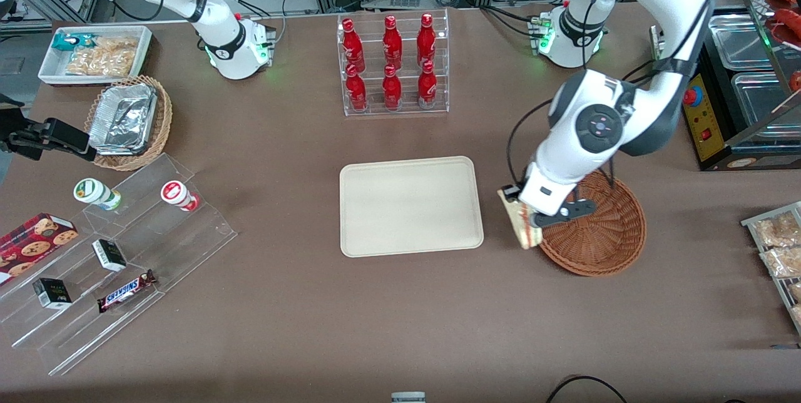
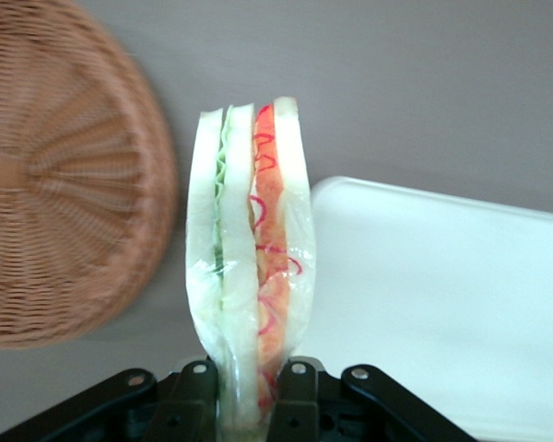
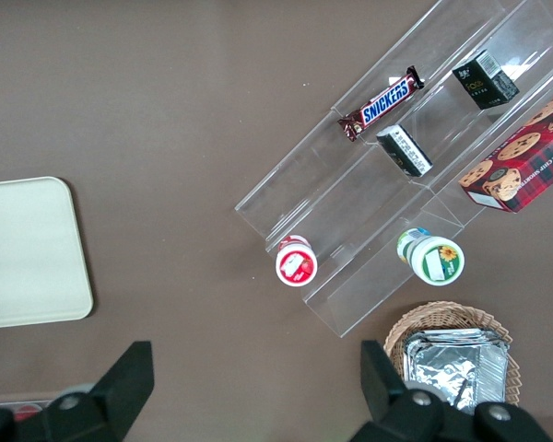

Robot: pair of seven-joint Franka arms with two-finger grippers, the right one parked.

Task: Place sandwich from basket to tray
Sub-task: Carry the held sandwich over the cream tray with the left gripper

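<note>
The sandwich [image 2: 251,267] is clamped at one end between the jaws of the gripper [image 2: 251,391], its bread slices standing edge-on to the wrist camera so that the green and red filling layers show along the edge. Held that way, the jaws press the flat faces of the bread together, which seems a sensible grip for a soft, film-wrapped wedge: the layers cannot splay. In the front view the sandwich [image 1: 520,223] hangs in the air just over the rim of the basket [image 1: 601,234], on the side facing the tray [image 1: 410,206], so it looks lifted out and on its way across.

The basket appears empty in the wrist view, so nothing there should catch. Between basket rim and tray edge lies only a strip of bare brown table [image 1: 400,321]. The tray's whole surface is free and its rim is low, so a small clearance ought to be enough; the near rounded corner is the first edge to cross. The rack of red bottles [image 1: 392,65] stands well apart, farther from the front camera than the tray, and out of the straight path. The main risk I would judge is the wedge tipping on release, being set down on a narrow edge.
</note>
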